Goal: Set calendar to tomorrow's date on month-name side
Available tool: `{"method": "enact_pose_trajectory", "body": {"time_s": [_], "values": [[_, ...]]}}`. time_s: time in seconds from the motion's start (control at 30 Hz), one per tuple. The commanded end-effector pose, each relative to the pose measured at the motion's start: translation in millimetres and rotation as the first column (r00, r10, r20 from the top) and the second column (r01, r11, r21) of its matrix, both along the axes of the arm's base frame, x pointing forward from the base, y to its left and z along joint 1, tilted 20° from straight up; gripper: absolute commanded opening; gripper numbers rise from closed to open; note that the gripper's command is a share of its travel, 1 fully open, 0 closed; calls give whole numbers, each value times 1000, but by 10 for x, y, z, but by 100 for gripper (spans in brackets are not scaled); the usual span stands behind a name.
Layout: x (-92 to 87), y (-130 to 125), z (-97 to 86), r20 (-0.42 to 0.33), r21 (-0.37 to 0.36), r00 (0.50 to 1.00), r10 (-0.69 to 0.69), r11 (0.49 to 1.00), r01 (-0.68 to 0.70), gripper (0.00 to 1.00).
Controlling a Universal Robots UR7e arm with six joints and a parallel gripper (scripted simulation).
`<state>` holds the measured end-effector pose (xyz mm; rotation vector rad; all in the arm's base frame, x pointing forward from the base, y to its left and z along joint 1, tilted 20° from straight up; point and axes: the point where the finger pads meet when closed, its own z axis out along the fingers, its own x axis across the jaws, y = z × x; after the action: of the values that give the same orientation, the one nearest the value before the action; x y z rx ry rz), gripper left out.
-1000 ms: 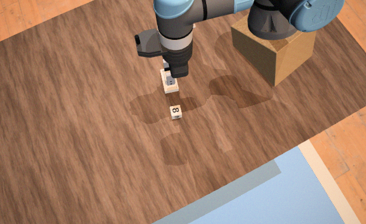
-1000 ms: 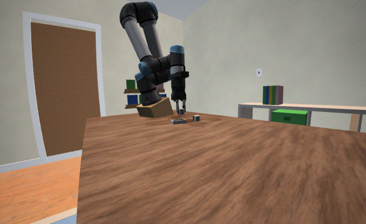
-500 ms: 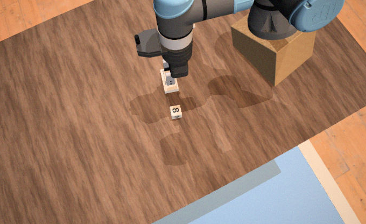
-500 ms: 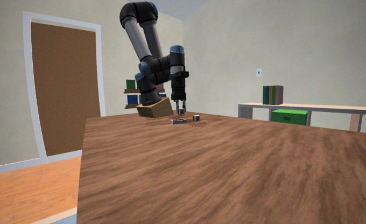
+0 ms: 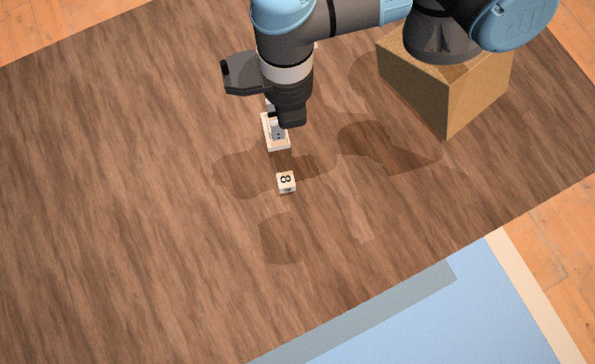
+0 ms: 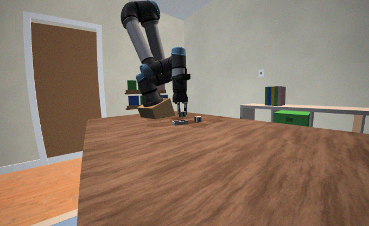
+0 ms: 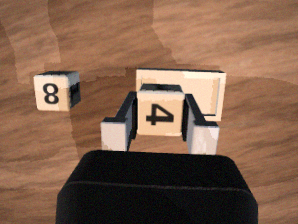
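1. Top view: you are hovering the gripper (image 5: 276, 130) over the tray (image 5: 276, 145) at upper centre; the 8 cube (image 5: 285, 181) is lying just below it on the table (image 5: 110, 203), with open room all round.
2. Exterior view: the held cube (image 6: 183, 113) is hanging above the tray (image 6: 179, 122).
3. Wrist view: your fingers, about half open, are clamping the 4 cube (image 7: 160, 113). Lowering off-centre is risking a catch on the tray rim (image 7: 220, 92), tipping it.
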<state>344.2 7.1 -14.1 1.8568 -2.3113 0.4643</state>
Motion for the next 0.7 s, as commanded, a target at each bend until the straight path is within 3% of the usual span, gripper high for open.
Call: {"method": "enact_pose_trajectory", "body": {"time_s": [0.0,0.67], "values": [[-13,-20,-66,-2,1,1000,-1,1000,1,57],[-1,-53,-163,-2,1,1000,0,1000,0,57]]}}
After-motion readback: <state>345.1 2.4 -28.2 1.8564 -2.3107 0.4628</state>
